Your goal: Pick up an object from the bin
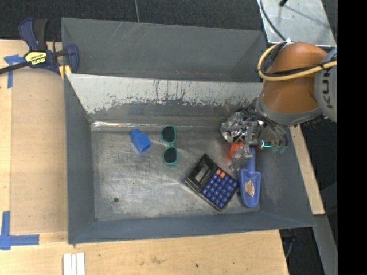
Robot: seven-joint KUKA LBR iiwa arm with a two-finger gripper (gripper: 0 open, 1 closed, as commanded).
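Observation:
My gripper (242, 130) hangs low at the right end of the bin, near the back wall. Just under it lies a small orange-red thing (235, 150), partly hidden by the gripper. A blue brush-like tool with a tan patch (249, 185) lies just in front of that, pointing toward the bin's front right corner. A black calculator with blue keys (211, 181) lies tilted to the left of the tool.
Green toy glasses (169, 145) lie in the middle of the bin floor, with a small blue cup-like piece (139, 141) to their left. The arm's orange cover stands over the bin's right rim.

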